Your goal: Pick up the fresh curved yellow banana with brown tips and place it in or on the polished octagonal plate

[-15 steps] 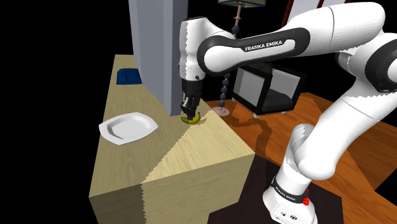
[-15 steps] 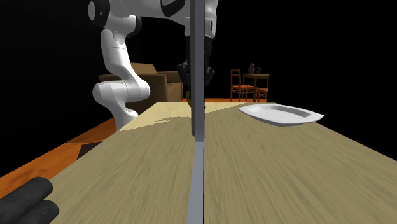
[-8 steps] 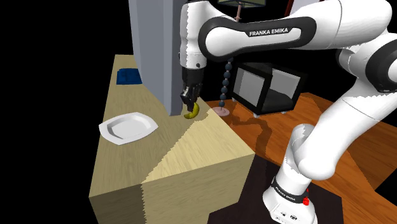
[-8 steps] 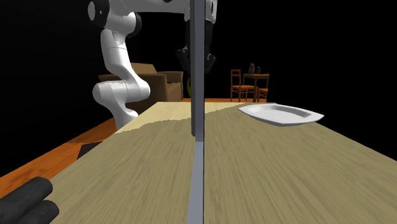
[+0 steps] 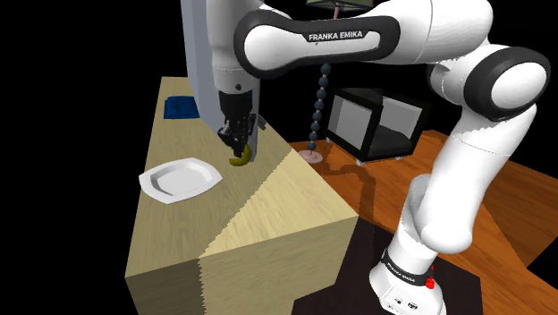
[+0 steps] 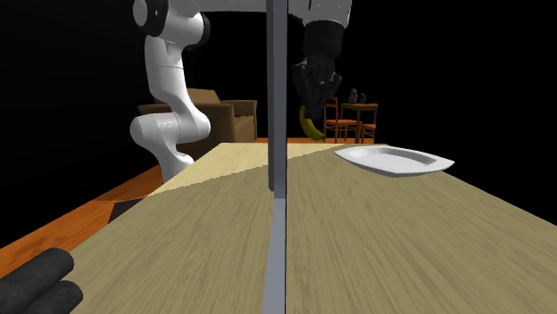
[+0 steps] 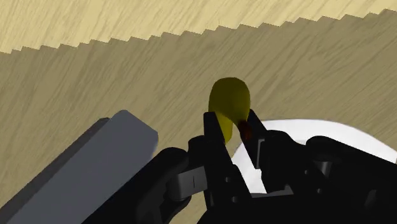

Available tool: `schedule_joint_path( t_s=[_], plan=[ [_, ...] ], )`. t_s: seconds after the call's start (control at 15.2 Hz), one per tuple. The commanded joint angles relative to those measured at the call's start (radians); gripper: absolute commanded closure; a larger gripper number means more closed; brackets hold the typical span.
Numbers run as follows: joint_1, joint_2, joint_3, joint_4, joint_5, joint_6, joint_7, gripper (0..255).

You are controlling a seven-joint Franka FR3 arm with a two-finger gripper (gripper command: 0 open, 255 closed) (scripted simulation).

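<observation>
My jaws are clenched on the banana (image 5: 239,158), w/ its yellow end poking out below them. Since a sec ago I've lifted it clear of the worktop (image 5: 277,210) and swung it from the near edge past the grey upright panel (image 5: 207,63), toward the white plate (image 5: 170,185). It now hangs in the air near the plate's rim, prob. not properly over it yet. So the pick-up looks done. What's left, I reckon: a bit more travel, then lower & let go.

White arm (image 5: 358,40), dark joints, FRANKA EMIKA lettering, black claw (image 5: 238,145).
</observation>
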Motion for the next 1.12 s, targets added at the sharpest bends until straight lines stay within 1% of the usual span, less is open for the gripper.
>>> schedule_joint_path(
  t_s=[0.0, 0.33, 0.59, 1.06],
  plan=[
    [0.007, 0.087, 0.011, 0.101, -0.024, 0.037, 0.019, 255],
    [0.062, 0.309, 0.040, 0.385, -0.088, -0.042, 0.090, 255],
    [0.133, 0.512, 0.045, 0.677, -0.145, -0.143, 0.125, 255],
    [0.115, 0.479, 0.044, 0.532, -0.136, -0.031, 0.137, 255]
  ],
)
